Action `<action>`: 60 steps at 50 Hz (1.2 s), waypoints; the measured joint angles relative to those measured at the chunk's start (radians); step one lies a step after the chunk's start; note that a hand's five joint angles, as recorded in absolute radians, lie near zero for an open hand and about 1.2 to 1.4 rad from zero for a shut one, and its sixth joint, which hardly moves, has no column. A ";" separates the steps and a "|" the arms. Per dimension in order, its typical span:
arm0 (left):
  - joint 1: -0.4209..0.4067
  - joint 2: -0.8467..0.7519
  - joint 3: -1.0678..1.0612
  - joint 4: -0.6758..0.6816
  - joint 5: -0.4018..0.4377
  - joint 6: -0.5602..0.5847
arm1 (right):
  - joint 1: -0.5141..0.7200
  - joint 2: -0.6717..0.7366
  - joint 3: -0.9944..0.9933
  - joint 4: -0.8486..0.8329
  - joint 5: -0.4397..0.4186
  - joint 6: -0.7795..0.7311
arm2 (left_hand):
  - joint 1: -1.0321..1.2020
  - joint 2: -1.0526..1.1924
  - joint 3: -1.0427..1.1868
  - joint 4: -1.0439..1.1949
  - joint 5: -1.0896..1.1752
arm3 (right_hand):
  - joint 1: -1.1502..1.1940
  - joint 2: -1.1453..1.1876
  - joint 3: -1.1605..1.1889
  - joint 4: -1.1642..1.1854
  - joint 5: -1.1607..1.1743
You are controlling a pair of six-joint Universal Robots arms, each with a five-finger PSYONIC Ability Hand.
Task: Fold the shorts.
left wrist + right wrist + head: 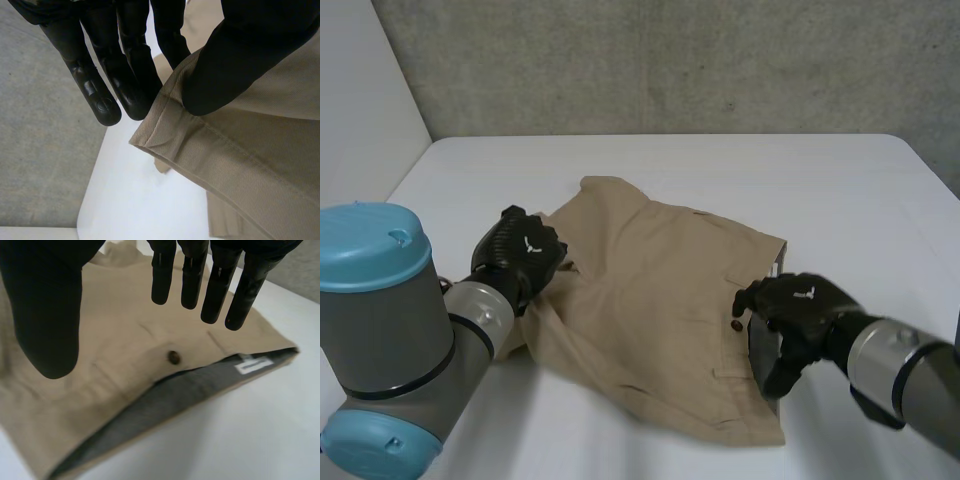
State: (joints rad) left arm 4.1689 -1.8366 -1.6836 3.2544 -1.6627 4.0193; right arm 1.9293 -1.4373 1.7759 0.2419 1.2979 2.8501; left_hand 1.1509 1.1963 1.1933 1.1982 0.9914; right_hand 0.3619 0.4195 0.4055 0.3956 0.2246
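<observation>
Shorts [650, 310] lie rumpled mid-tabletop [720, 170]; my left hand [520, 255] pinches a hem [200, 150], I judge to carry it over, while my right hand [790, 315] is spread above the waistband [165, 395] to pin it.

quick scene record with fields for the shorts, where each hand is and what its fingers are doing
item: beige shorts lying on the white table
left hand: at a leg hem, thumb on top, pinching it against the fingers
right hand: open, fingers straight, over the waistband by the dark button
waistband: grey lining and white label showing
</observation>
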 measured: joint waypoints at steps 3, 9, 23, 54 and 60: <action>-0.002 -0.003 0.008 0.018 0.000 -0.002 | 0.039 -0.034 0.064 -0.022 -0.012 0.040 | 0.000 0.000 0.000 0.000 0.000 | -0.026 -0.031 -0.024 -0.028 -0.026; -0.001 -0.010 0.019 0.042 -0.001 -0.009 | 0.112 -0.039 0.137 -0.073 -0.021 0.059 | 0.000 0.000 0.000 0.000 0.000 | -0.040 -0.043 -0.041 -0.040 -0.043; 0.012 -0.003 0.044 0.045 -0.006 -0.093 | 0.145 0.152 0.150 -0.337 0.110 0.018 | 0.000 0.000 0.000 0.000 0.000 | 0.388 0.451 0.460 0.469 0.430; -0.093 0.262 -0.139 -0.268 -0.029 -0.104 | 0.020 -0.171 0.049 0.305 0.111 -0.601 | 0.000 0.001 0.000 0.000 0.000 | 0.611 0.760 0.773 0.795 0.759; -0.115 0.174 -0.099 -0.236 -0.032 -0.093 | -0.025 -0.126 -0.001 0.257 0.064 -0.598 | 0.000 0.001 0.000 0.000 0.000 | 0.611 0.760 0.773 0.795 0.760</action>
State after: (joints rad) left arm 4.0537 -1.6622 -1.7826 3.0186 -1.6948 3.9261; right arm 1.9047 -1.5632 1.7751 0.4986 1.3618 2.2524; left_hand 1.1509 1.1972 1.1935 1.1985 0.9914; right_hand 0.9731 1.1796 1.1788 1.1903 0.9843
